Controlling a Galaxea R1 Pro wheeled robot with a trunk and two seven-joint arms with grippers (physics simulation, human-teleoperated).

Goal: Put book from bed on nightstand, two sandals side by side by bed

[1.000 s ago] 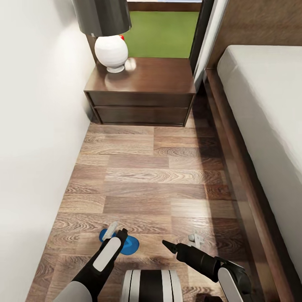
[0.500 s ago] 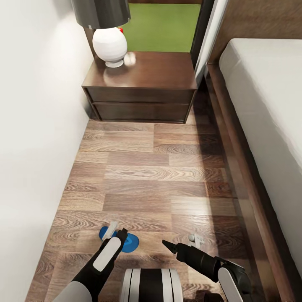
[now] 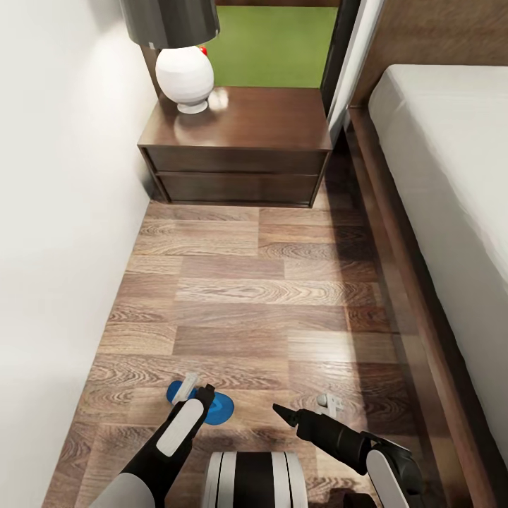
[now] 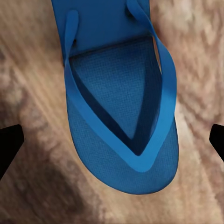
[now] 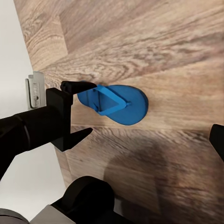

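One bright blue flat flip-flop (image 3: 215,408) is seen lying on the brown wood-plank floor (image 3: 268,296), right under the left gripper (image 3: 201,394), whose black fingers are spread wide above it. The right gripper (image 3: 282,413) is held near it, but its state cannot be told. A dark brown nightstand (image 3: 236,152) and the grey-sheeted bed (image 3: 451,183) are seen further ahead.

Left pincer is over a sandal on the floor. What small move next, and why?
Probably lower the left pincer straight down and close on the sandal. Its fingers stand open on either side of the sandal, which lies flat on the floor, not yet gripped.
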